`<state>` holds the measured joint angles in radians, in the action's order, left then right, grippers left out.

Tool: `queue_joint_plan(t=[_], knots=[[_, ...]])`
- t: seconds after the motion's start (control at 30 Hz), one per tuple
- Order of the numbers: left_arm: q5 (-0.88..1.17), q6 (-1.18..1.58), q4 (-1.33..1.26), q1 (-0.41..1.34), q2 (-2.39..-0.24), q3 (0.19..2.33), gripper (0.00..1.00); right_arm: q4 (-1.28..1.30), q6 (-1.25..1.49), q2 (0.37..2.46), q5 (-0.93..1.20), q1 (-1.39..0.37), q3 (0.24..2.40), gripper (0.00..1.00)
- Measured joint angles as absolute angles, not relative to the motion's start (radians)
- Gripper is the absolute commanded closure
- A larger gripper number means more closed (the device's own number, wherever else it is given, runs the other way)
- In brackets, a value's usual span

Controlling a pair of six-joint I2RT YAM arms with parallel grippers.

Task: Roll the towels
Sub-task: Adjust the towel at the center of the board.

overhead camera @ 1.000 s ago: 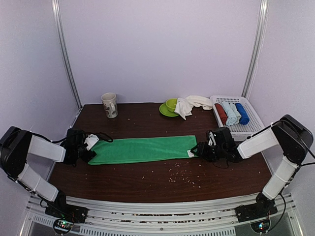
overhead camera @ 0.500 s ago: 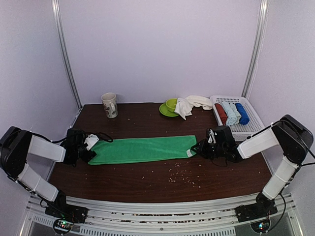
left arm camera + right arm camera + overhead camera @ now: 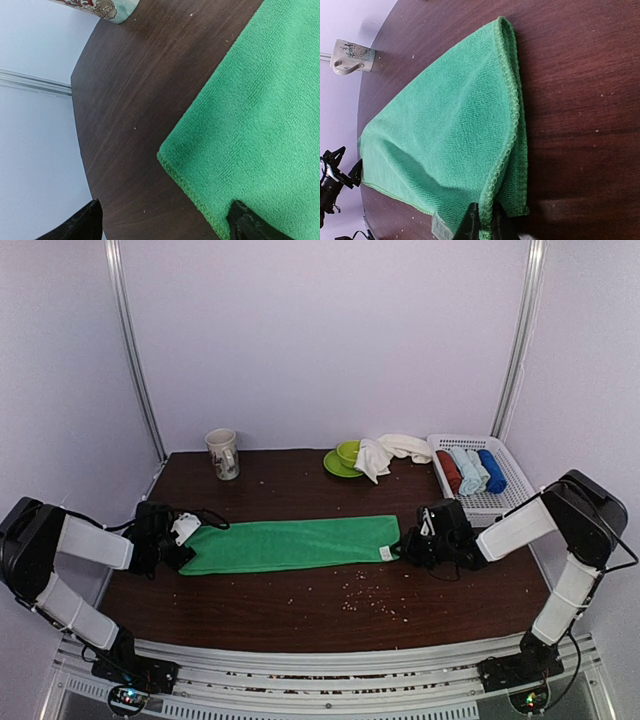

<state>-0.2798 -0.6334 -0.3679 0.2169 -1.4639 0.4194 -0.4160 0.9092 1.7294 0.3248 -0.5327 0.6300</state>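
So, green towel (image 3: 295,543): lies flat as a long strip, left to right, across the middle of the table (image 3: 290,485); its right end is pulled up into a small peak
Cream towel (image 3: 388,450): heaped at the far side, draped against the green bowl (image 3: 347,452); neither arm is near it
Right gripper (image 3: 485,226): fingers together, pinching the hem at the strip's right end
Left gripper (image 3: 165,227): fingers apart, straddling a corner at the left end, holding nothing
Step, as we judge it: starting the roll from the right end
How we do it well: we turn the pinched hem over leftward, low and tight, keeping the long edges square; the left side should pin its end so the strip cannot slide
Risk: a pinch at one spot may skew the roll
Crumbs (image 3: 365,595): scattered just near of the strip; we keep the roll off them
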Motion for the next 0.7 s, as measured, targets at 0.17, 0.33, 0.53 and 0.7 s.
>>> queue_joint_plan(t=[0.17,0.33,0.53,0.7], knots=[[-0.280,-0.638,-0.368,0.217,-1.463,0.419,0.09,-0.360,0.885,1.688,0.276,-0.533,0.629,0.90],[-0.275,-0.659,-0.344,0.217,-1.444,0.419,0.07,-0.308,0.858,1.657,0.236,-0.533,0.631,0.91],[-0.257,-0.693,-0.301,0.217,-1.417,0.419,0.05,-0.229,0.820,1.655,0.199,-0.533,0.642,0.91],[-0.251,-0.720,-0.287,0.215,-1.410,0.422,0.04,-0.187,0.797,1.655,0.167,-0.533,0.653,0.91]])
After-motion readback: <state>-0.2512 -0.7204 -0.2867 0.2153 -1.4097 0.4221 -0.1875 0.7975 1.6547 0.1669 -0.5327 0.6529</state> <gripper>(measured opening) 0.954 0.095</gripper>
